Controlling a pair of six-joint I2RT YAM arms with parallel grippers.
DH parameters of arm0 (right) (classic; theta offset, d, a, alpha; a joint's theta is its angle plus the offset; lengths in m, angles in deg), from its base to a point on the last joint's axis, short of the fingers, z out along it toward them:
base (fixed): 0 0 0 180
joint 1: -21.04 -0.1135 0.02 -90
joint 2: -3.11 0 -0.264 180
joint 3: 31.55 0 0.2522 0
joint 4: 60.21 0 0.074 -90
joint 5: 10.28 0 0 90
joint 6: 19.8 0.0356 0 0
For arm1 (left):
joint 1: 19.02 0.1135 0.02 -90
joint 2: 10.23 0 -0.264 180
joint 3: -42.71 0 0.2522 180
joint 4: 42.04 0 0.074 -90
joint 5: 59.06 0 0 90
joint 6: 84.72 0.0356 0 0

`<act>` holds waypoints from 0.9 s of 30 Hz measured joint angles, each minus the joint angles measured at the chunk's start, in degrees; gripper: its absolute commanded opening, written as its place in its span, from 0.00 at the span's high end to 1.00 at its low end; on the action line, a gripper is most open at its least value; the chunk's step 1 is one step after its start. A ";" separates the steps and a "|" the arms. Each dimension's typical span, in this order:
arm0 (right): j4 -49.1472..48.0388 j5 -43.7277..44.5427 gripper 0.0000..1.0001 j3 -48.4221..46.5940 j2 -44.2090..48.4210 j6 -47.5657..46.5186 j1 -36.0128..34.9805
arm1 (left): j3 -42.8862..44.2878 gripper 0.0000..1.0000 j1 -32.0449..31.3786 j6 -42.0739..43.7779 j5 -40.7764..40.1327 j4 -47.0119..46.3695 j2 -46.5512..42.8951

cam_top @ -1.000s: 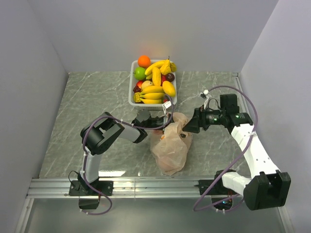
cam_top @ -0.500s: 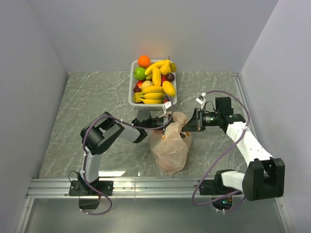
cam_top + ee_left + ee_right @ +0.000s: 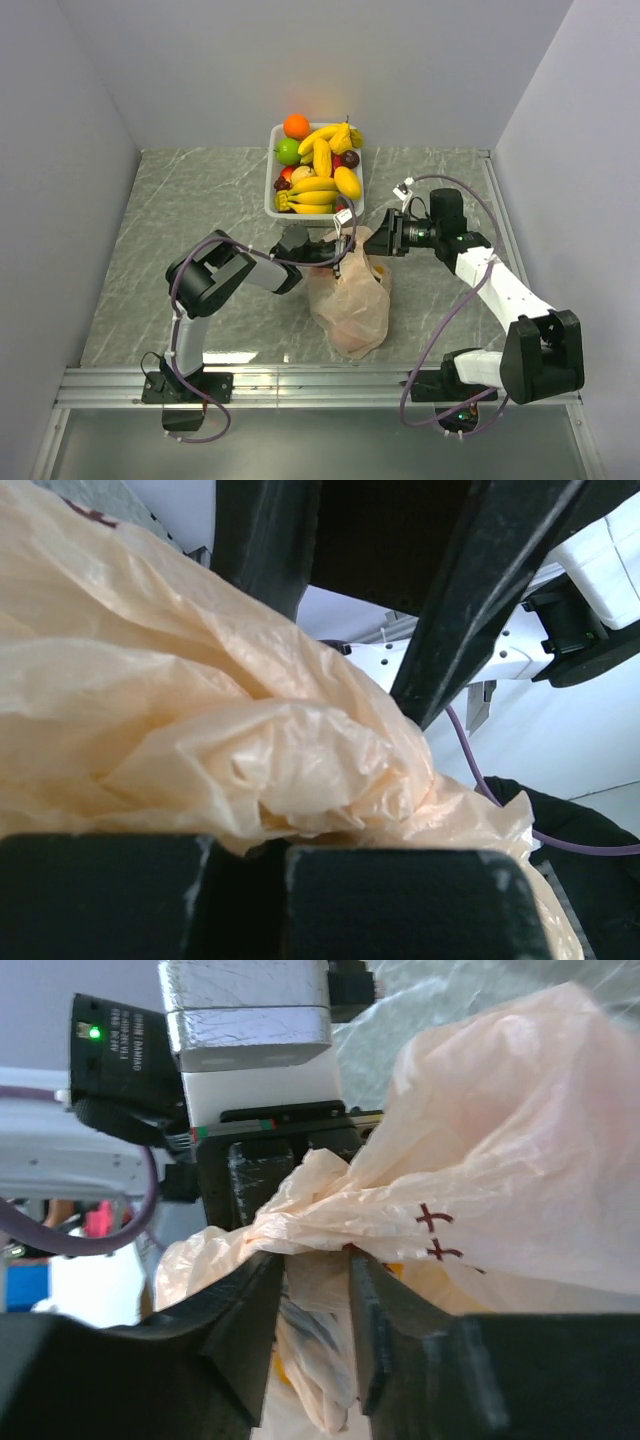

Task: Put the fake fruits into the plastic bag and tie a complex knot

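Observation:
The peach plastic bag (image 3: 352, 300) lies bulging on the marble table between the arms. My left gripper (image 3: 335, 252) is shut on a bunched fold at the top of the bag (image 3: 250, 750), its fingertips pinching the plastic at the left gripper (image 3: 245, 852). My right gripper (image 3: 384, 238) is at the bag's upper right. In the right wrist view the right gripper (image 3: 315, 1265) stands part open, with a twisted band of the bag (image 3: 500, 1160) across its tips and loose plastic in the gap. Fake fruits (image 3: 318, 172) fill the tray behind. No knot shows.
The white tray (image 3: 270, 195) stands at the back centre, just behind the bag, holding bananas, an orange (image 3: 296, 125) and a lime (image 3: 288, 151). Grey walls close in both sides. A metal rail (image 3: 300, 385) runs along the near edge.
My right arm has swung left, from the bag's right edge to its upper right. Its jaws have narrowed from wide open. The left gripper has held its grip in place.

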 measured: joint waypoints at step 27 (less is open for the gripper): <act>36.74 1.68 0.57 -4.09 11.89 -40.11 5.57 | 0.68 1.00 -1.40 -0.07 -1.68 -0.31 0.00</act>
